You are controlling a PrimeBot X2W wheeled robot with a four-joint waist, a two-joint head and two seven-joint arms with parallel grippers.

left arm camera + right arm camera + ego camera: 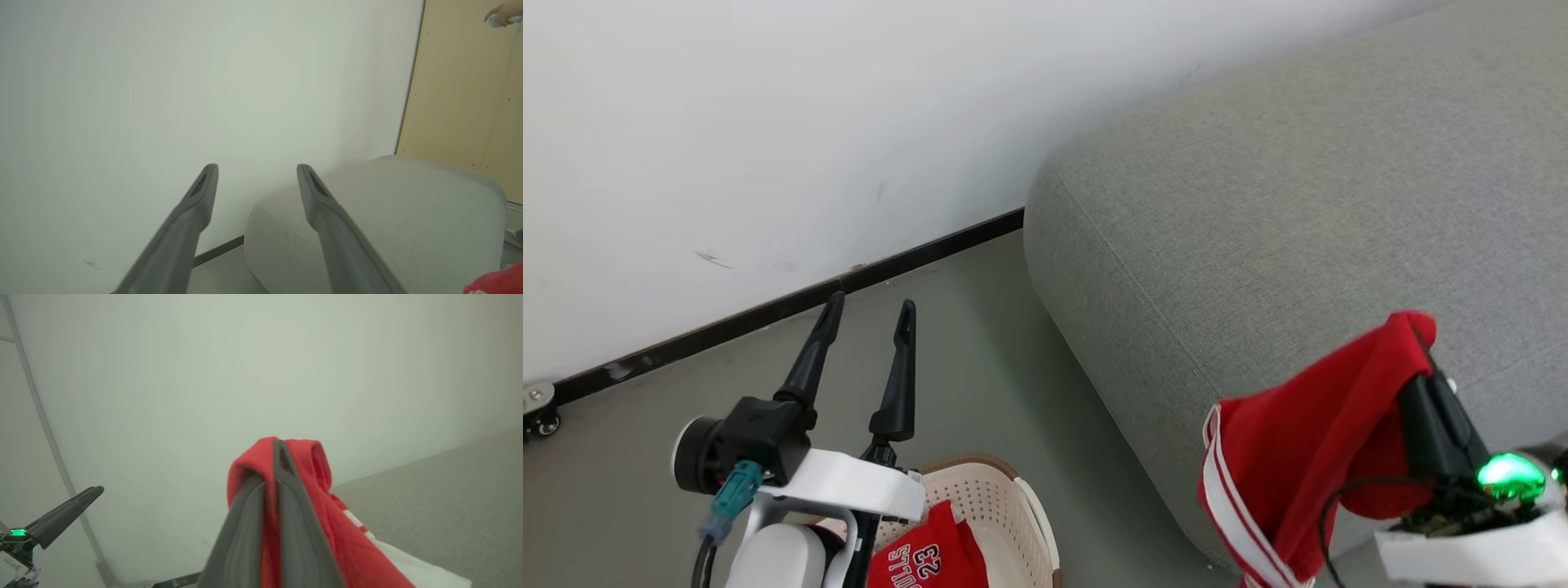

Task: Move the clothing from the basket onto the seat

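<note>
Two red garments are what I'm tracking. At the far left of the head feed a small metal caster (539,416) sits on the smooth grey-green floor (980,343), where a black skirting board (768,309) meets the matte white wall (849,122). My left gripper (871,304) points up toward that wall. Its two long, tapered dark fingers are spread wide with nothing between them.

Just below it, at the bottom edge of the feed, stands the basket (1001,510). It is cream plastic with a curved wall dotted with small holes and a brown woven-look rim. A crumpled jersey (927,559) lies inside against the basket's left wall, soft red cloth printed with lettering and a 23.

To the right the sofa (1258,204) rises from the floor, upholstered in light grey woven fabric with a rounded corner and a stitched seam running along its front edge.

The striped garment (1307,441) hangs in loose folds before that front edge. It is a thick, soft red cloth with white stripe trim down one hem. I cannot tell whether it touches the upholstery. In the wrist feed my right gripper (269,465) has its fingers pressed together, with the red cloth pinched between them and draped over their tips.
</note>
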